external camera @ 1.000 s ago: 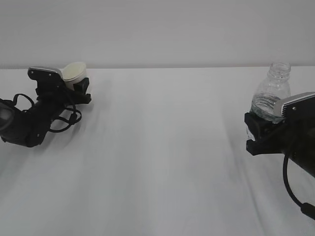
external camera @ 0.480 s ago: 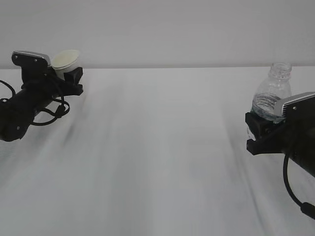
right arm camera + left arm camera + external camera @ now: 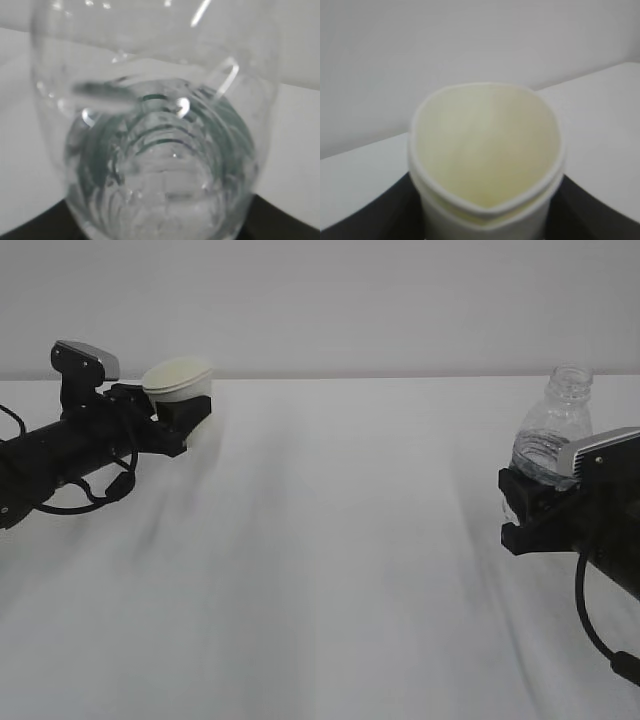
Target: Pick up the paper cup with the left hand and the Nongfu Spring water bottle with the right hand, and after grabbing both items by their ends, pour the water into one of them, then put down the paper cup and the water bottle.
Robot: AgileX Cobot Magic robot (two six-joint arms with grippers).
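**Two vessels held aloft, pour not yet begun**

Item one, nearest: the right hand (image 3: pixel 535 502), low at the right edge, jaws clamped around the lower body of the Nongfu Spring water bottle (image 3: pixel 552 435). The bottle stands upright, neck bare, no cap. The right wrist view looks down through the ribbed clear plastic; the water (image 3: pixel 165 170) shows in the lower part, with a green tint. No lettering can be read in any view.

Item two, farther back on the left: the left hand (image 3: pixel 178 420), jaws closed on the paper cup (image 3: pixel 178 380), which sits nearly upright, mouth up. From the wrist, the rim looks squeezed out of round, pinched to a point at the near side.

Item three: the table (image 3: pixel 330 570), white, bare between the arms.

Risks, as I judge them: the grip may crush the soft cup further or let it slip once water adds weight. The two are well apart, so a stream from the narrow neck could miss the deformed mouth and wet the table.
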